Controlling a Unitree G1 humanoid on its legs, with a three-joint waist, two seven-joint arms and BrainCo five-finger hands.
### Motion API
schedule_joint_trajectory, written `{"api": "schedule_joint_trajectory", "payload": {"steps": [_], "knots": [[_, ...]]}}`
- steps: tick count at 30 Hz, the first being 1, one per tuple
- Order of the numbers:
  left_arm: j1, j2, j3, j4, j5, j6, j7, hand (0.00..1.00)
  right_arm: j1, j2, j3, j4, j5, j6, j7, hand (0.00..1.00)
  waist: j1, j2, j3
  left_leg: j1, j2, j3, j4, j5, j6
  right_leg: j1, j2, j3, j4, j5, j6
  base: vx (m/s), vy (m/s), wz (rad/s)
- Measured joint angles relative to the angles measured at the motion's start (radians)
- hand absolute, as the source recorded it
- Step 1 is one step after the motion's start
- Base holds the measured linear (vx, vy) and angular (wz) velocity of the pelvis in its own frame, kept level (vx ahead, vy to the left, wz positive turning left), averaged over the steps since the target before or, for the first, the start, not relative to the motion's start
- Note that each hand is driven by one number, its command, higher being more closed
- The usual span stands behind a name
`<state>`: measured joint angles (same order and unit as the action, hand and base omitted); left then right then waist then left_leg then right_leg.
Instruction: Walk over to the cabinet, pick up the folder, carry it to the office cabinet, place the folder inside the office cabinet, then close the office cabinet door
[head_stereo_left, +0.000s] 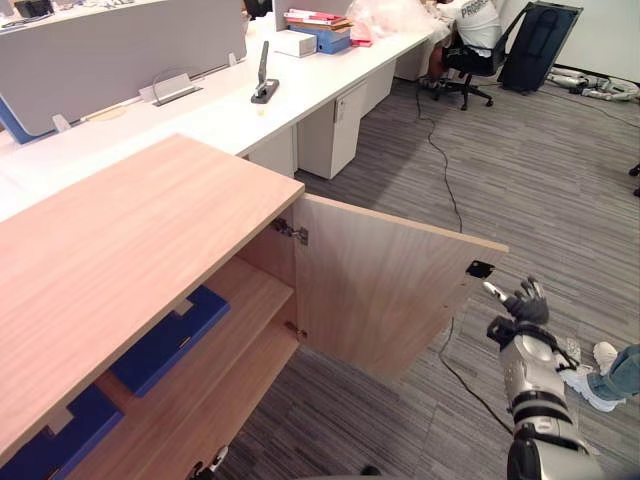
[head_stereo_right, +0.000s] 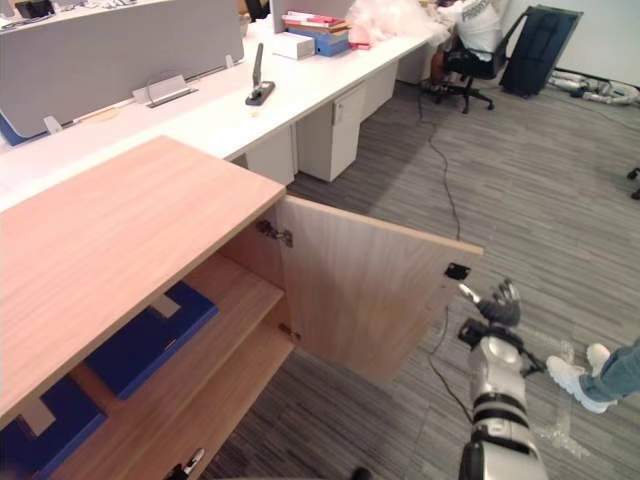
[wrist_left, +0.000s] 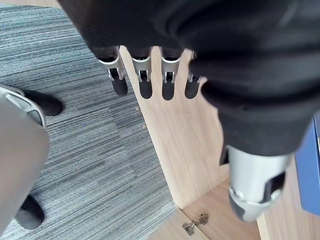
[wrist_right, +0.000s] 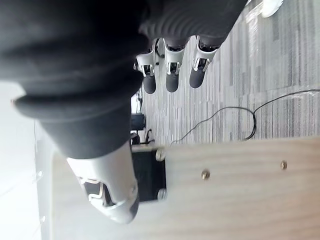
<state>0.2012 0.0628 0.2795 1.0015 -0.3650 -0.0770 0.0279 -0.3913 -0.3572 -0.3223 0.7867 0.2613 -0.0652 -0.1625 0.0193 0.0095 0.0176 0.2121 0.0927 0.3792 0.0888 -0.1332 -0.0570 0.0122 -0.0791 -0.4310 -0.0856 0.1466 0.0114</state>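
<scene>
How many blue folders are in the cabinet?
2. One folder lies on the shelf nearer the open door; the other folder farther left. The cabinet top may hide more.

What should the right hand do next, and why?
Probably ease the right hand behind the free edge of the office cabinet door and start swinging it shut: a blue folder already lies on the shelf, the door stands wide open, and the open hand is right by its black latch.

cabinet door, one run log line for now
door: open | right hand: open, by door's free edge | blue folders: on shelf | left hand: open
</scene>
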Motion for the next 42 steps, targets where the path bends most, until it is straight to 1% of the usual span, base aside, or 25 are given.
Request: {"api": "schedule_joint_trajectory", "payload": {"steps": [2, 4, 7, 11, 14, 17, 19, 20, 21, 22, 23, 24, 25, 26, 27, 28, 29, 31, 32, 34, 37, 39, 41, 42], "knots": [[0.0, 0.001, -0.007, 0.002, -0.001, 0.0, 0.0, 0.0, -0.045, 0.0, 0.045, 0.051, -0.008, -0.001, 0.018, 0.0, 0.007, 0.0, 0.004, -0.001, 0.0, -0.008, -0.002, -0.002, 0.003, 0.0, 0.0, -0.001, -0.005, 0.003, -0.002, -0.11, -0.009, 0.05], [-0.001, 0.001, -0.009, 0.002, -0.003, 0.0, 0.0, 0.0, -0.062, -0.002, 0.058, 0.082, -0.009, -0.002, 0.024, 0.0, 0.014, 0.001, 0.007, -0.001, 0.0, -0.013, -0.004, -0.004, 0.007, 0.0, 0.0, -0.003, -0.005, 0.006, -0.003, -0.1, -0.006, 0.04], [-0.001, 0.001, -0.011, 0.005, -0.005, 0.0, -0.001, 0.0, -0.087, -0.025, 0.084, 0.132, -0.008, -0.003, 0.044, 0.0, 0.016, 0.002, 0.019, -0.001, 0.0, -0.037, -0.009, -0.009, 0.013, -0.001, 0.0, -0.007, -0.005, 0.01, -0.004, -0.09, -0.003, 0.04], [-0.005, 0.003, -0.024, 0.005, -0.006, 0.0, -0.005, 0.0, -0.137, -0.03, 0.091, 0.193, -0.007, -0.003, 0.061, 0.0, 0.014, 0.005, 0.042, -0.005, -0.002, -0.059, -0.022, -0.01, 0.014, -0.012, 0.001, -0.007, -0.005, 0.019, -0.007, -0.12, -0.005, 0.0], [-0.002, 0.004, -0.028, 0.005, -0.006, 0.0, -0.008, 0.0, -0.14, -0.052, 0.145, 0.208, -0.007, -0.004, 0.073, 0.0, 0.016, 0.006, 0.044, -0.004, 0.001, -0.065, -0.029, -0.01, 0.013, -0.014, 0.005, -0.008, -0.005, 0.021, -0.01, -0.08, -0.019, -0.01], [-0.001, 0.006, -0.036, 0.005, -0.006, 0.0, -0.01, 0.0, -0.139, -0.103, 0.29, 0.189, -0.013, 0.003, 0.078, 0.0, 0.006, 0.008, 0.054, -0.007, 0.006, -0.067, -0.03, -0.013, 0.009, -0.022, 0.007, -0.003, -0.005, 0.024, -0.013, -0.09, -0.022, -0.07], [-0.002, 0.006, -0.038, 0.005, -0.006, 0.0, -0.014, 0.0, -0.126, -0.165, 0.426, 0.129, -0.053, 0.013, 0.098, 0.0, -0.012, 0.008, 0.062, -0.019, 0.012, -0.067, -0.029, -0.014, 0.007, -0.035, 0.011, 0.0, -0.005, 0.026, -0.016, -0.07, -0.042, -0.07], [0.001, 0.006, -0.039, 0.005, -0.006, 0.0, -0.015, 0.0, -0.105, -0.213, 0.507, 0.077, -0.068, 0.023, 0.114, 0.0, -0.019, 0.008, 0.066, -0.019, 0.017, -0.067, -0.029, -0.015, 0.005, -0.037, 0.015, 0.004, -0.005, 0.025, -0.017, -0.05, -0.038, -0.08], [0.004, 0.007, -0.039, 0.006, -0.006, 0.0, -0.017, 0.0, -0.087, -0.245, 0.554, 0.037, -0.084, 0.027, 0.127, 0.0, -0.022, 0.008, 0.066, -0.019, 0.02, -0.065, -0.028, -0.016, 0.004, -0.038, 0.019, 0.008, -0.005, 0.024, -0.018, -0.05, -0.047, -0.19], [0.009, 0.009, -0.039, 0.007, -0.006, 0.0, -0.02, 0.0, -0.051, -0.306, 0.635, -0.044, -0.101, 0.031, 0.15, 0.0, -0.026, 0.007, 0.066, -0.019, 0.026, -0.06, -0.027, -0.019, -0.001, -0.042, 0.029, 0.018, -0.005, 0.022, -0.021, -0.03, -0.051, -0.29], [0.013, 0.012, -0.039, 0.01, -0.006, 0.0, -0.024, 0.0, -0.018, -0.358, 0.698, -0.125, -0.132, 0.032, 0.185, 0.0, -0.033, 0.007, 0.065, -0.019, 0.034, -0.055, -0.026, -0.02, -0.003, -0.047, 0.038, 0.029, -0.005, 0.021, -0.023, -0.03, -0.071, -0.3], [0.013, 0.015, -0.039, 0.012, -0.005, 0.0, -0.026, 0.0, -0.002, -0.379, 0.722, -0.16, -0.151, 0.033, 0.211, 0.0, -0.038, 0.006, 0.065, -0.019, 0.037, -0.054, -0.024, -0.021, -0.004, -0.048, 0.042, 0.032, -0.005, 0.019, -0.026, -0.03, -0.08, -0.24], [0.011, 0.021, -0.039, 0.012, -0.001, 0.0, -0.033, 0.0, 0.029, -0.407, 0.764, -0.216, -0.194, 0.033, 0.266, 0.0, -0.044, 0.004, 0.064, -0.02, 0.04, -0.052, -0.015, -0.02, -0.006, -0.048, 0.049, 0.037, -0.005, 0.016, -0.03, -0.03, -0.104, -0.28], [0.008, 0.028, -0.038, 0.013, 0.007, 0.0, -0.04, 0.0, 0.065, -0.421, 0.833, -0.296, -0.276, 0.033, 0.351, 0.0, -0.045, 0.004, 0.064, -0.019, 0.053, -0.052, -0.009, -0.02, -0.008, -0.052, 0.063, 0.051, -0.005, 0.01, -0.037, -0.04, -0.108, -0.26], [0.002, 0.03, -0.033, 0.017, 0.015, -0.001, -0.044, 0.0, 0.099, -0.416, 0.877, -0.367, -0.29, 0.033, 0.398, 0.0, -0.045, 0.003, 0.065, -0.02, 0.058, -0.052, -0.01, -0.02, -0.012, -0.055, 0.072, 0.053, -0.005, 0.005, -0.04, -0.04, -0.092, -0.22], [0.001, 0.03, -0.031, 0.02, 0.019, -0.001, -0.046, 0.0, 0.114, -0.414, 0.894, -0.391, -0.291, 0.03, 0.416, 0.0, -0.045, 0.002, 0.064, -0.02, 0.061, -0.052, -0.011, -0.019, -0.014, -0.057, 0.075, 0.054, -0.005, 0.004, -0.042, -0.03, -0.068, -0.07], [-0.001, 0.029, -0.028, 0.029, 0.02, -0.001, -0.049, 0.0, 0.143, -0.412, 0.926, -0.45, -0.29, 0.021, 0.453, 0.0, -0.045, 0.001, 0.064, -0.021, 0.065, -0.05, -0.013, -0.015, -0.021, -0.061, 0.08, 0.056, -0.005, 0.003, -0.044, -0.03, -0.052, -0.05], [-0.002, 0.028, -0.024, 0.029, 0.02, -0.001, -0.056, 0.0, 0.18, -0.391, 0.999, -0.524, -0.293, -0.017, 0.512, 0.0, -0.043, -0.001, 0.063, -0.022, 0.068, -0.049, -0.014, -0.01, -0.027, -0.064, 0.084, 0.056, -0.005, 0.002, -0.045, -0.02, -0.039, -0.02], [-0.003, 0.028, -0.023, 0.029, 0.02, -0.001, -0.057, 0.0, 0.186, -0.377, 1.022, -0.537, -0.295, -0.028, 0.533, 0.0, -0.042, -0.002, 0.063, -0.022, 0.069, -0.049, -0.014, -0.009, -0.028, -0.064, 0.085, 0.056, -0.005, 0.002, -0.046, 0.0, 0.0, 0.0], [-0.008, 0.028, -0.008, 0.029, 0.022, -0.001, -0.057, 0.0, 0.225, -0.32, 1.09, -0.571, -0.305, -0.063, 0.589, 0.0, -0.03, -0.005, 0.061, -0.027, 0.067, -0.051, -0.015, -0.009, -0.028, -0.068, 0.083, 0.056, -0.005, 0.004, -0.048, -0.04, -0.004, 0.03], [-0.005, 0.028, 0.022, 0.03, 0.023, -0.001, -0.057, 0.0, 0.262, -0.287, 1.118, -0.579, -0.322, -0.077, 0.637, 0.0, -0.017, -0.015, 0.052, -0.038, 0.061, -0.054, -0.019, -0.009, -0.028, -0.078, 0.077, 0.056, -0.005, 0.01, -0.053, -0.04, 0.032, 0.05], [0.001, 0.029, 0.033, 0.033, 0.023, -0.001, -0.057, 0.0, 0.266, -0.29, 1.134, -0.574, -0.334, -0.077, 0.652, 0.0, -0.018, -0.025, 0.046, -0.037, 0.056, -0.054, -0.028, -0.009, -0.028, -0.081, 0.073, 0.056, -0.005, 0.016, -0.053, -0.02, 0.053, 0.01], [-0.003, 0.035, 0.038, 0.05, 0.023, 0.0, -0.057, 0.0, 0.27, -0.288, 1.14, -0.555, -0.393, -0.082, 0.657, 0.0, -0.018, -0.04, 0.037, -0.036, 0.052, -0.053, -0.033, -0.009, -0.028, -0.083, 0.07, 0.058, -0.005, 0.024, -0.056, -0.02, 0.057, -0.01], [-0.002, 0.037, 0.038, 0.051, 0.023, 0.0, -0.057, 0.0, 0.27, -0.289, 1.14, -0.552, -0.407, -0.082, 0.659, 0.0, -0.018, -0.043, 0.035, -0.036, 0.051, -0.052, -0.033, -0.009, -0.028, -0.083, 0.069, 0.059, -0.005, 0.025, -0.056, -0.02, 0.05, -0.03]]}}
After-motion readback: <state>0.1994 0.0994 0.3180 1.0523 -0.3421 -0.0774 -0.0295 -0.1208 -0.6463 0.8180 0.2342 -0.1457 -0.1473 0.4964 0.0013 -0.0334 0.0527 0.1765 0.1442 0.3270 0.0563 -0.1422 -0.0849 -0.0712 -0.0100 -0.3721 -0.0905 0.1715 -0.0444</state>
